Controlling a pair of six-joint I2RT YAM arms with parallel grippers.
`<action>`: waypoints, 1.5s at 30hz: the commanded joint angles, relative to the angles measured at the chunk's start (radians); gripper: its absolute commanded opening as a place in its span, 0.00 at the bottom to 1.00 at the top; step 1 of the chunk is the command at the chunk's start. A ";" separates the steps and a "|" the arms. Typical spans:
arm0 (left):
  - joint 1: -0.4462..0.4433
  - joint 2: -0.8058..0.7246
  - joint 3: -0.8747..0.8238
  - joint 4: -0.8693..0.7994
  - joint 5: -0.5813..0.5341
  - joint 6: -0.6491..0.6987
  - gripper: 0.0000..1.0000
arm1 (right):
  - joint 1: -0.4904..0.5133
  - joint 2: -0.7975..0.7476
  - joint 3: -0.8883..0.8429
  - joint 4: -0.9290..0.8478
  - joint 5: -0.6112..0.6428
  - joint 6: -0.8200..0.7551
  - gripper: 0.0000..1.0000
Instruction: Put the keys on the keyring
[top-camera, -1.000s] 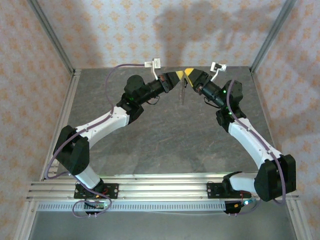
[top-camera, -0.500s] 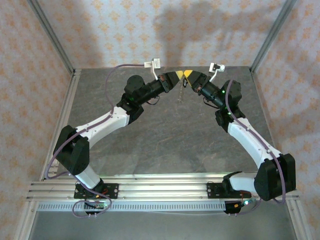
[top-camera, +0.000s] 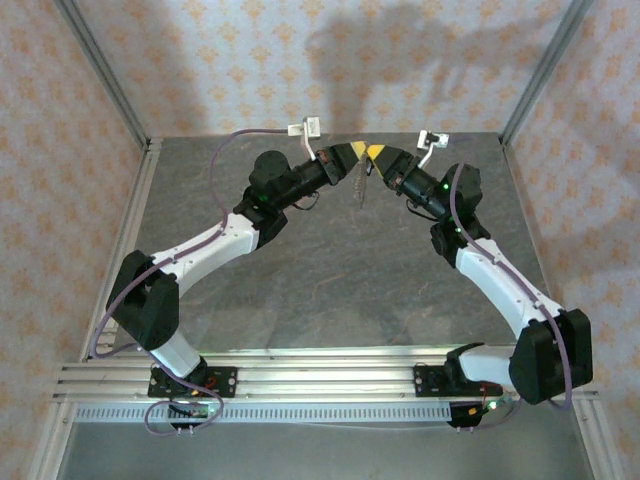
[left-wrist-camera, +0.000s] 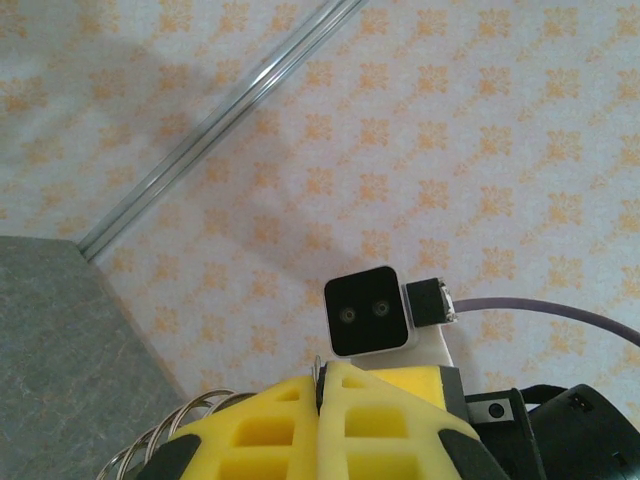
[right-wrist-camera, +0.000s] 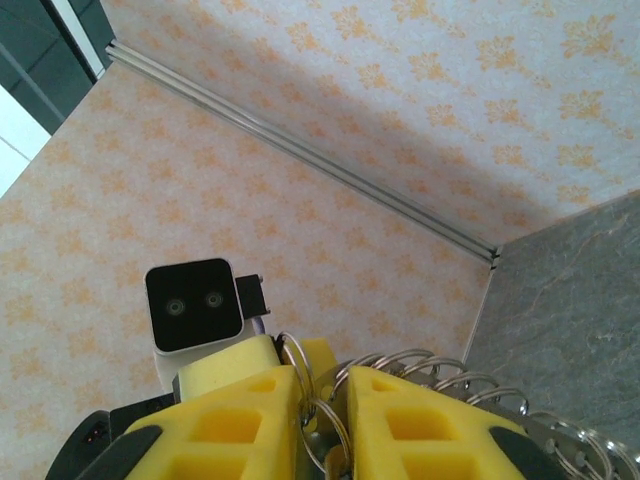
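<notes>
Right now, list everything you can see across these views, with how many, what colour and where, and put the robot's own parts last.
Grey stone-look table top: one, grey, under both arms.
Flower-patterned wall panels: three, cream with orange, at the back and both sides.
Aluminium frame posts: two, silver, at the far corners.
Aluminium rail: one, silver, at the near edge, carrying the arm bases.
Floppy keyring of linked wire rings: one, silvery, dangling between the two grippers over the far table.
Wrist cameras: two, white with black faces, one per wrist.
Left gripper: one, yellow fingers, shut on the keyring's wire.
Right gripper: one, yellow fingers, closing on a ring.
</notes>
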 joint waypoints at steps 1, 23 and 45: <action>-0.008 -0.014 0.000 0.034 -0.020 0.004 0.00 | 0.007 -0.034 -0.017 0.008 0.005 -0.019 0.12; -0.017 -0.010 0.003 0.016 -0.017 0.011 0.00 | 0.012 0.000 0.026 0.019 0.008 -0.010 0.00; -0.026 -0.025 -0.005 -0.061 -0.049 0.043 0.00 | 0.014 0.007 0.013 0.030 0.036 0.006 0.00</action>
